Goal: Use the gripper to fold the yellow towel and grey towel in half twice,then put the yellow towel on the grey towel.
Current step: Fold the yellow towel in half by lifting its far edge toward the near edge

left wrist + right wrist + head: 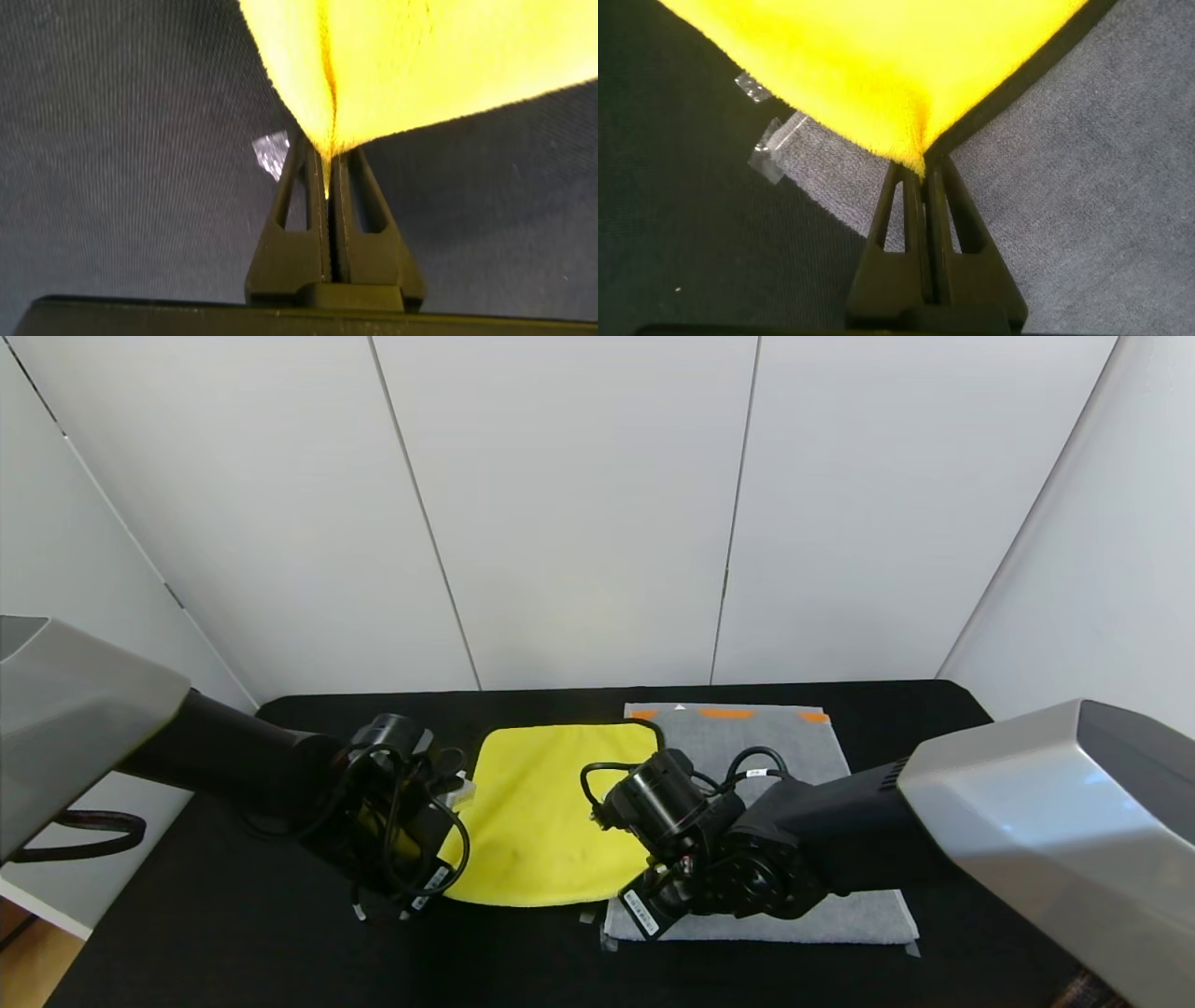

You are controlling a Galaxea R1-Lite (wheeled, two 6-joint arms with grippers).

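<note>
The yellow towel (546,812) lies spread on the black table, its right edge overlapping the grey towel (803,747). The grey towel has an orange patterned band (728,713) at its far end. My left gripper (446,859) is at the yellow towel's near left corner. In the left wrist view it (327,166) is shut on that yellow corner (411,56), lifted off the table. My right gripper (627,882) is at the near right corner. In the right wrist view it (924,173) is shut on the yellow cloth (878,65), above the grey towel (1083,187).
The black table (280,943) reaches back to white wall panels. Clear tape bits lie by the towels' near corners (586,917) (911,949), and show in the left wrist view (271,154) and right wrist view (775,149). A dark cable loop hangs from my left arm.
</note>
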